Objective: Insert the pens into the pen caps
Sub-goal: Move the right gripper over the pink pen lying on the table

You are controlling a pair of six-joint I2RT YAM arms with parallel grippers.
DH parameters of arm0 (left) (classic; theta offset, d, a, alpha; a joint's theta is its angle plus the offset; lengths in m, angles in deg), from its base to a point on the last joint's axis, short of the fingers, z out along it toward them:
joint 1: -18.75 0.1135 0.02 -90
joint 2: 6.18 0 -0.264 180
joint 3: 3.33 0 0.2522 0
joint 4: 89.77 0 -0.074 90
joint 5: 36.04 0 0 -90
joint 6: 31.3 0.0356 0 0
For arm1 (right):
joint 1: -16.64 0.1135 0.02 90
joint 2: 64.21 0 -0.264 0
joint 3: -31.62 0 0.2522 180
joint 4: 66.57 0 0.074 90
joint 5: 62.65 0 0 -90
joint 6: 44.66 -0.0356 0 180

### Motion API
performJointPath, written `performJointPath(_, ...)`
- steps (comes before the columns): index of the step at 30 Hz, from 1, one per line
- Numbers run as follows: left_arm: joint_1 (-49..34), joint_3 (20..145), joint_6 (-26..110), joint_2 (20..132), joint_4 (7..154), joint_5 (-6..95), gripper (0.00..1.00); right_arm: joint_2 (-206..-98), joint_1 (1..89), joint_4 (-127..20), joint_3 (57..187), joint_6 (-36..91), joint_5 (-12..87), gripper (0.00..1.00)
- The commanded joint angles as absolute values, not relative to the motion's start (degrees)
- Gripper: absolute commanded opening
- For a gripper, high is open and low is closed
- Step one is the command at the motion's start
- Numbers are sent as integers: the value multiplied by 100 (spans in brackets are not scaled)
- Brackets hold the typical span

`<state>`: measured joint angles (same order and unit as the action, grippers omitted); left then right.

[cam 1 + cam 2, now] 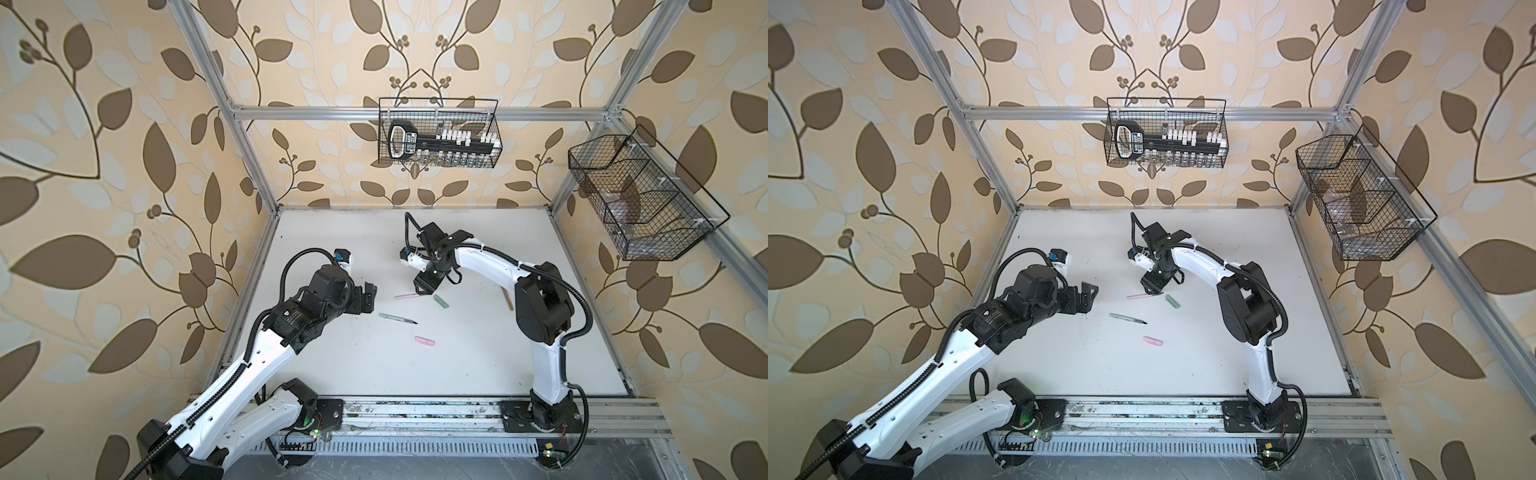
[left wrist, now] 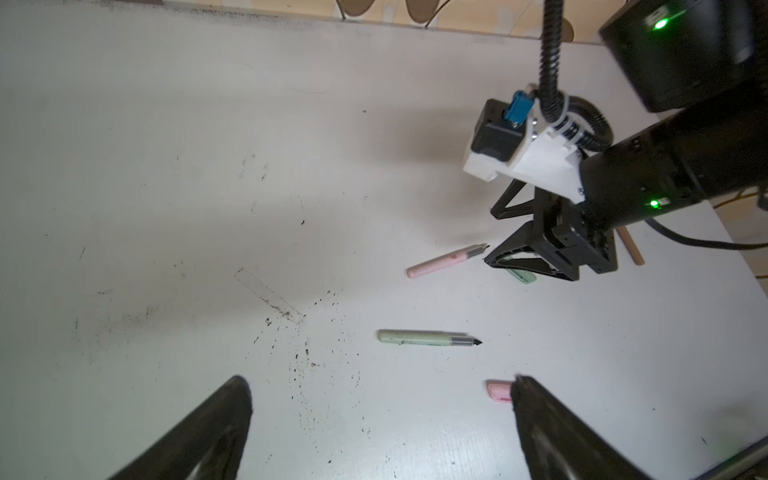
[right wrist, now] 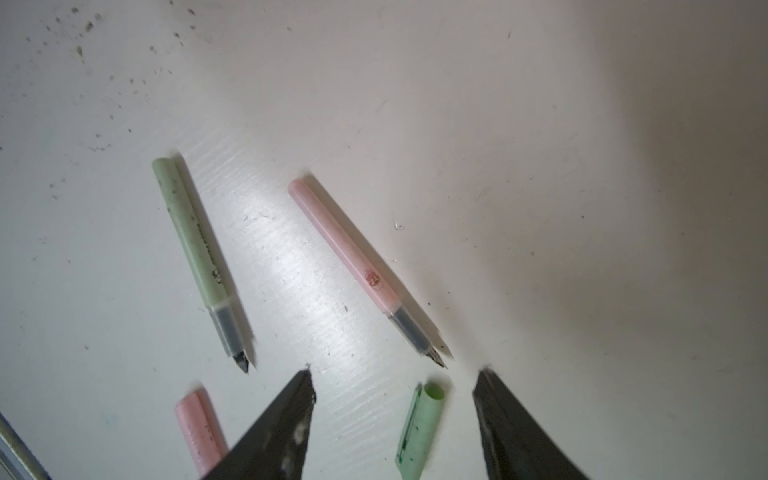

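- the white table [image 1: 457,374] carries all the pieces; the pink and green pens lie uncapped, so this looks like an early pick step.
- 2 grippers: the left gripper [image 1: 371,297] hangs wide apart and empty, off to the side. the right gripper [image 3: 395,376] has its jaws apart, clamping nothing, low over the green cap [image 3: 417,432].
- 3 pens: the pink pen [image 3: 345,249] and green pen [image 3: 195,245] lie mid-table; the brown pen [image 1: 508,300] is half hidden behind the right arm.
- 2 caps show: the green one and the pink cap [image 3: 199,432].
- next, probably: close on 1 piece and line it up with its match.
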<state>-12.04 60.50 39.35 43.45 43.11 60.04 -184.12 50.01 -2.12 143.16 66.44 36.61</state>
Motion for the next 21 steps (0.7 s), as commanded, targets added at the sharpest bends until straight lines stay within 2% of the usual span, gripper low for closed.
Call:
performJointPath(1, -1224, 6271, 3775, 4117, 4154, 6205, 99, -18657, 5170, 214, 14599, 7272, 3657, 64)
performJointPath(12, -1216, 6330, 3652, 4174, 4044, 6176, 99, -19138, 5266, 66, 14717, 7665, 3198, 61)
performJointPath(21, -1220, 6317, 3661, 4145, 4001, 6266, 99, -19418, 5307, 141, 14844, 7720, 3176, 52)
